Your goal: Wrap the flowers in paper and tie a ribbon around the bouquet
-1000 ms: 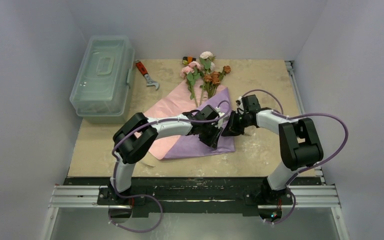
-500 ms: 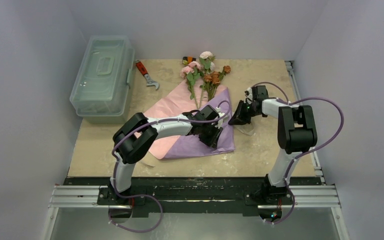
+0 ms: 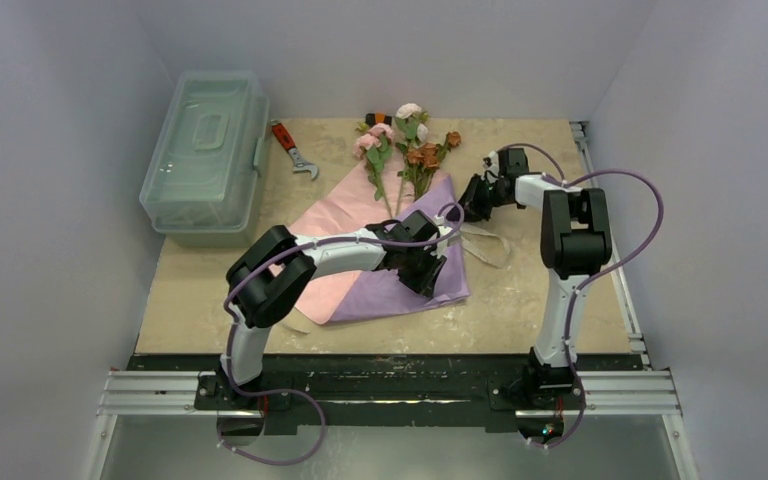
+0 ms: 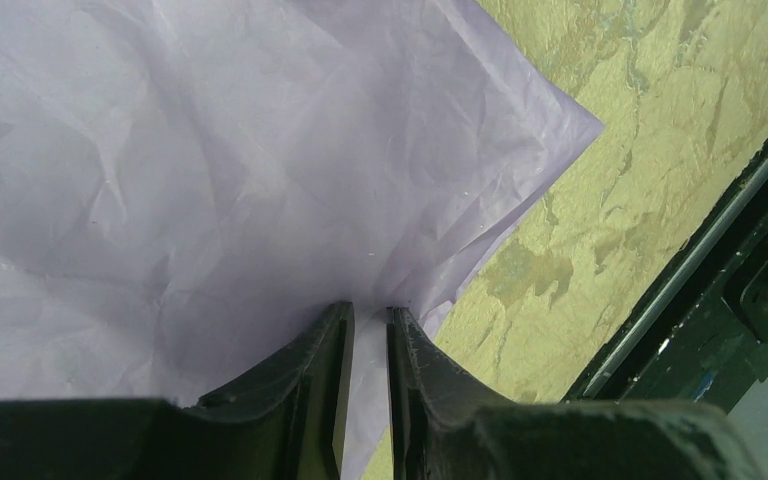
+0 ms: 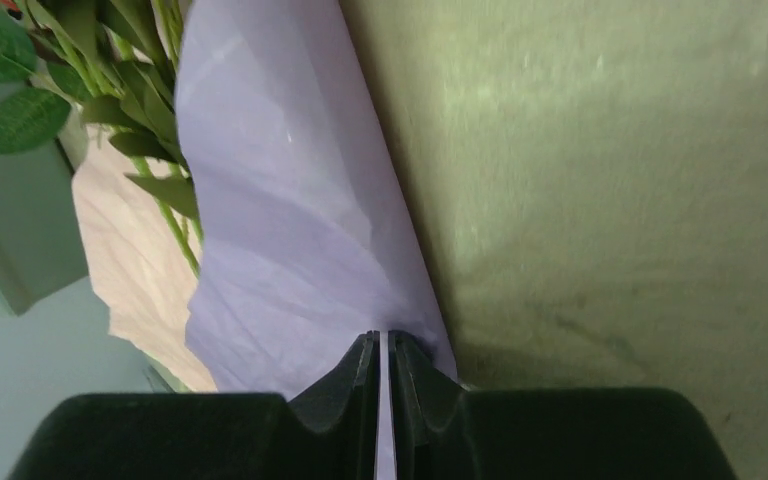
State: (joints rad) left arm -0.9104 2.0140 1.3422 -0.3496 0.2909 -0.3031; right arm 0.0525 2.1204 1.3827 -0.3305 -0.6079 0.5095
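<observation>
The right gripper [image 3: 476, 197] has swung toward the table's far side, to the far right edge of the paper [image 3: 400, 290] beside the flowers [image 3: 400, 150]. Its shut jaws are sliding along that lilac edge. The left gripper [image 4: 369, 315] seemingly pinches the same sheet nearer the arms. Wrapping is in hand: next, open the right gripper, then the left.

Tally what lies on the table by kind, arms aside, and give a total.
plastic case: 1
wrench: 1
flowers, as one bunch: 1
paper: 1
ribbon: 1
small orange-and-black item behind the blooms, too small to name: 1
Total: 6
</observation>
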